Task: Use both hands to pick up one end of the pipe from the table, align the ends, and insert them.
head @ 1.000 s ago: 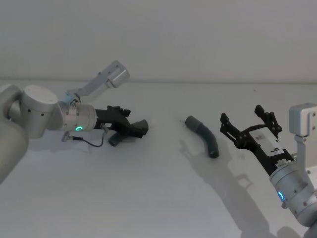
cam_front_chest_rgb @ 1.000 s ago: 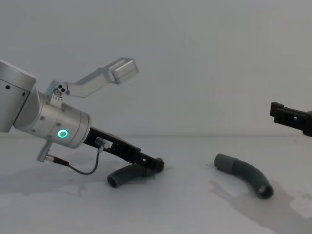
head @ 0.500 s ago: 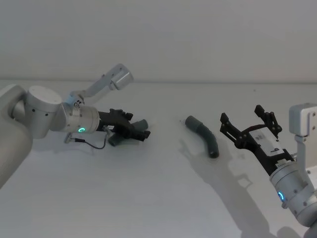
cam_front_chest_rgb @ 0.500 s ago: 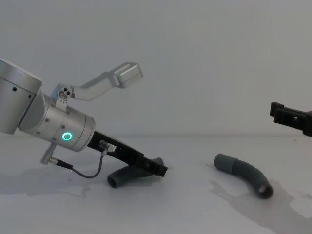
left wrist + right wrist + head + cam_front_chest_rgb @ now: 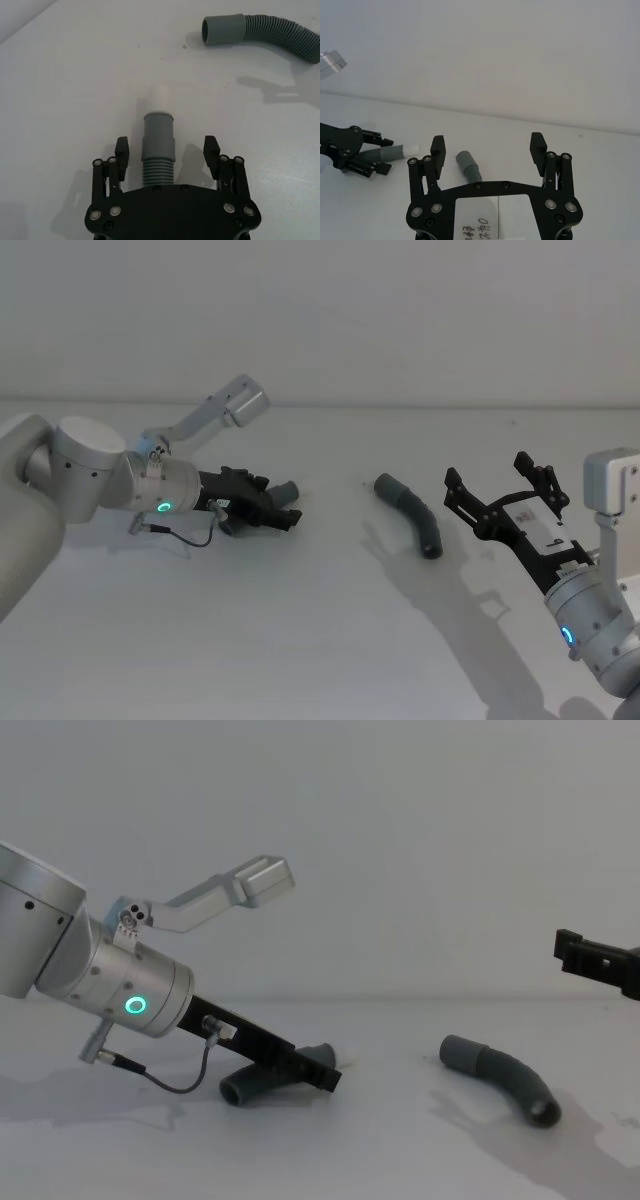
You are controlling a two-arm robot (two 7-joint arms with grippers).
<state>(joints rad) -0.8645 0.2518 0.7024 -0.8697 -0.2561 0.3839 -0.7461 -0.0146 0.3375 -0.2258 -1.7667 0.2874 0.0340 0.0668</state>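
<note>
One pipe piece [image 5: 158,145] lies on the table [image 5: 300,640] at the left, its smooth grey cuff ending in a whitish tip [image 5: 159,97]. My left gripper [image 5: 166,147] is open around that cuff, a finger on each side with gaps between. From the head, this left gripper [image 5: 283,512] slants down onto the piece [image 5: 288,489]. The second pipe piece [image 5: 410,512] lies free at mid-table, its cuff [image 5: 223,30] facing the left one. My right gripper [image 5: 500,495] hovers open to its right, above the table, holding nothing. In the right wrist view that gripper [image 5: 488,144] has the piece [image 5: 469,167] further off, ahead of it.
A thin black cable [image 5: 190,532] loops from the left wrist to the left gripper. A silver-grey camera bracket [image 5: 240,885] sticks up from the left arm. A plain wall backs the table's far edge [image 5: 450,407].
The left gripper has tilted lower and slid a little along the left pipe piece, straddling its cuff. The right arm and the second piece have not moved.
</note>
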